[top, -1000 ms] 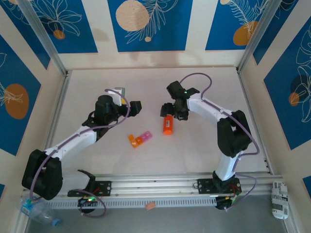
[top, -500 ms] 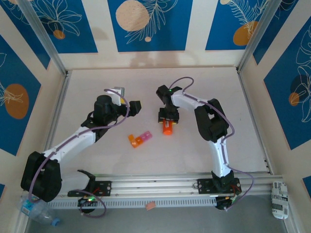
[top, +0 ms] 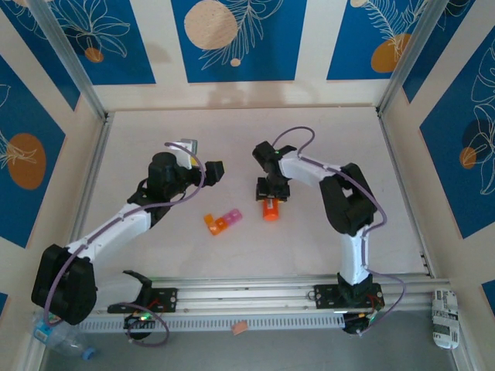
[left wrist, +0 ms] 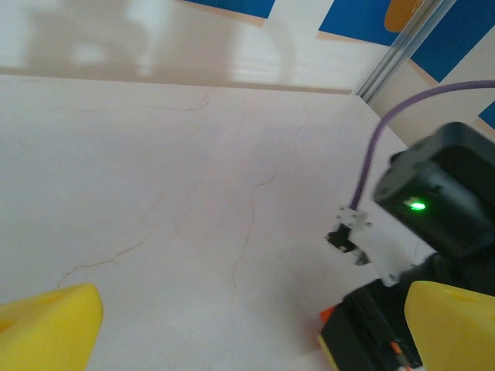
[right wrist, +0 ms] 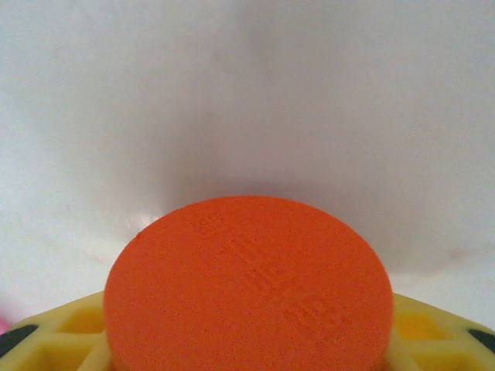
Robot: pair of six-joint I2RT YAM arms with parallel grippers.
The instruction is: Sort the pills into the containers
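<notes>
Pale surface (top: 155,131): right hand (top: 270,199) closed on orange pill bottle (right wrist: 247,286); keep grip centred, lift straight. Left hand (top: 216,171) wide open, empty.

From above, the right end effector (top: 271,196) hides the upper part of the orange bottle (top: 270,212) from us; its wrist view crops the bottle at the bottom edge.

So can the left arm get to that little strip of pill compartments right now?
Probably yes: the left hand stands open, with bare table between it and the strip; the right hand, at the orange bottle, sits off to the side.
</notes>
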